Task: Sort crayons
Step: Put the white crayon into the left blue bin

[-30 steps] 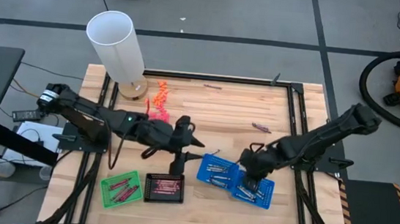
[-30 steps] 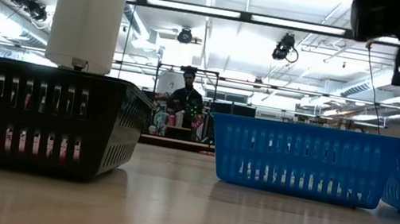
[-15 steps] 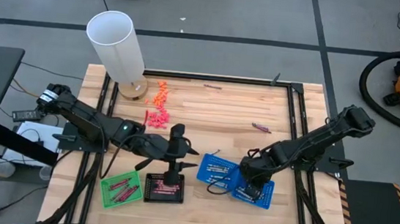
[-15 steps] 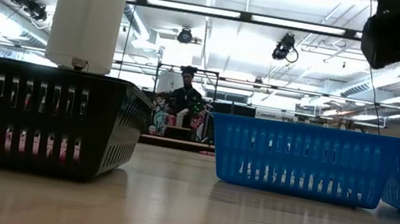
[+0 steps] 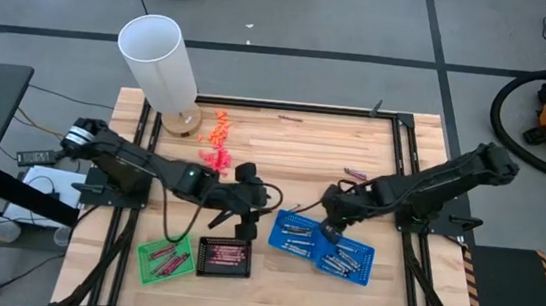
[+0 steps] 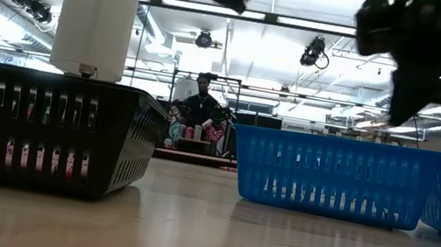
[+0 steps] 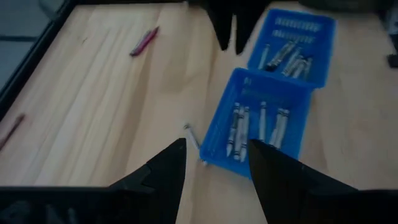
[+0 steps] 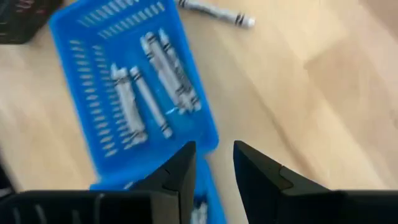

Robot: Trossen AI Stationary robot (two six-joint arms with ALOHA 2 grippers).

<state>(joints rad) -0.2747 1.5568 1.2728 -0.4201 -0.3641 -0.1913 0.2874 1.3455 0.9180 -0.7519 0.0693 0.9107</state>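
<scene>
Grey crayons lie in two blue baskets (image 5: 295,234) (image 5: 348,260), and dark red ones in the green basket (image 5: 164,257) and the black basket (image 5: 225,256). One grey crayon (image 7: 194,138) lies on the table by the left blue basket's far side. A magenta crayon (image 5: 356,173) lies farther back, and another (image 5: 289,118) lies near the far edge. My left gripper (image 5: 268,205) hangs open in the air left of the blue baskets, pointing at them. My right gripper (image 5: 329,221) hangs open over the far edge of the blue baskets, with nothing between its fingers.
A tall white cylinder (image 5: 159,60) stands at the table's far left corner, with a heap of orange-pink pieces (image 5: 216,143) beside it. Bare wood lies across the table's far middle. In the low view a person (image 6: 203,112) shows far off in the room.
My right gripper has gone from over the right blue basket toward the table's left and far side, to the baskets' far edge. My left gripper has turned a little, still pointing toward the blue baskets, and has sunk into the low view.
</scene>
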